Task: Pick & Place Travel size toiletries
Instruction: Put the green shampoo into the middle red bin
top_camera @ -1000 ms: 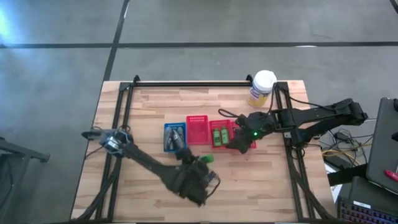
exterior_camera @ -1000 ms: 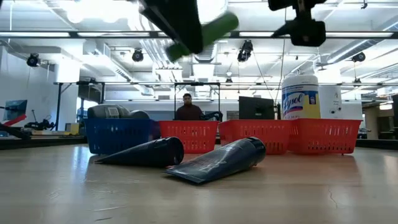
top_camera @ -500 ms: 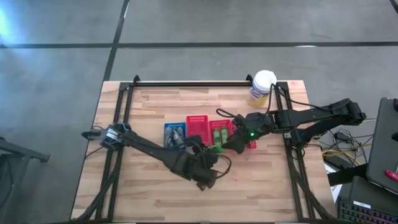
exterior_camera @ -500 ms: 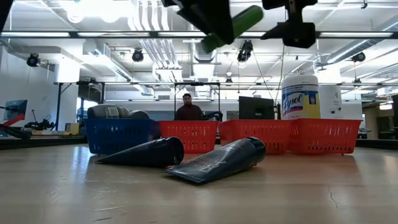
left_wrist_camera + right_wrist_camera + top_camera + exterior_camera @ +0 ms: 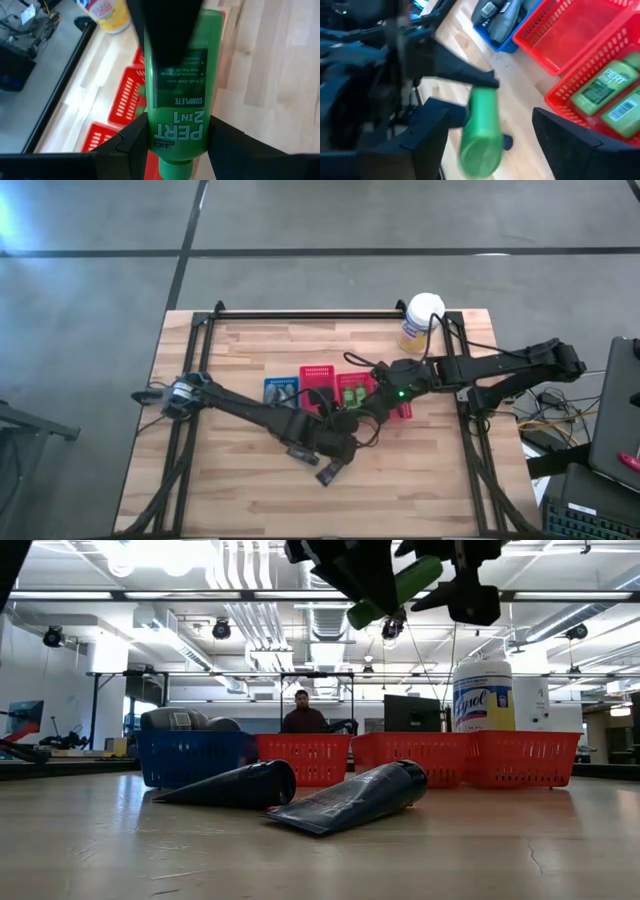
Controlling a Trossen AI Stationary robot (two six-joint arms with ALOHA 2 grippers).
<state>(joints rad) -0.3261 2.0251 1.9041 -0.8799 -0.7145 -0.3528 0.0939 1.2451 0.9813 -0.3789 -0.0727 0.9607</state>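
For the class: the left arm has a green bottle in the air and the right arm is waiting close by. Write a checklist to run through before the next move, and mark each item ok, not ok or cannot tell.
1. Left claw shut on the green bottle: ok.
2. Bottle lifted clear of the table: ok.
3. Right claw open, with the bottle in front of it: ok.
4. Bottle already between the right claw's fingers: cannot tell.
5. Red tray with two green bottles has room for another: cannot tell.
6. Two dark tubes on the table lie below the arms, untouched: ok.
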